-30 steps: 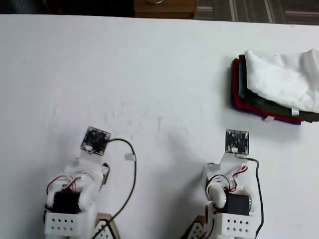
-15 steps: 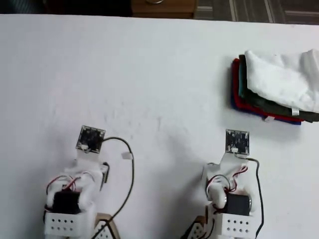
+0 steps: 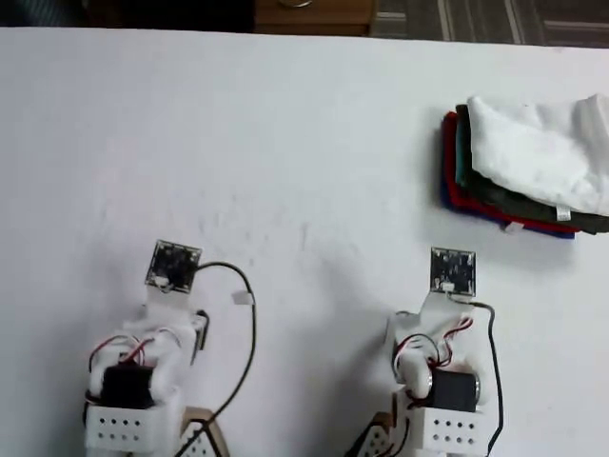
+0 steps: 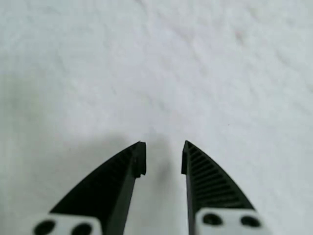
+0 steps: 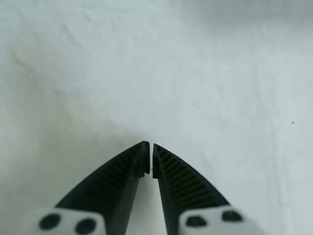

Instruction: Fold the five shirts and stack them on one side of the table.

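- White table (image 3: pixel 285 143) fills the high view. Past its far edge there is a strip of dark floor and a wooden piece of furniture (image 3: pixel 314 14).
- Stack of folded shirts (image 3: pixel 519 195) lies on the table's right side, toward the far edge, and runs out of the picture on the right.
- Long axis of the stack: left–right across the table, dipping slightly toward the near edge as it goes right. The squared folded ends face the table's middle.
- Layers visible at the left end are dark blue, red, teal and dark green. A white shirt (image 3: pixel 542 152) is on top, looser and more rumpled than those beneath.
- Left arm (image 3: pixel 143 362) and right arm (image 3: pixel 438 367) both sit at the near edge, well apart from the stack.
- Left gripper (image 4: pixel 163 159): fingers a little apart with a narrow gap showing bare table. It holds nothing, with the tips just above the surface.
- Right gripper (image 5: pixel 150 159): fingertips drawn together, only a sliver between them and nothing clamped, over bare table.
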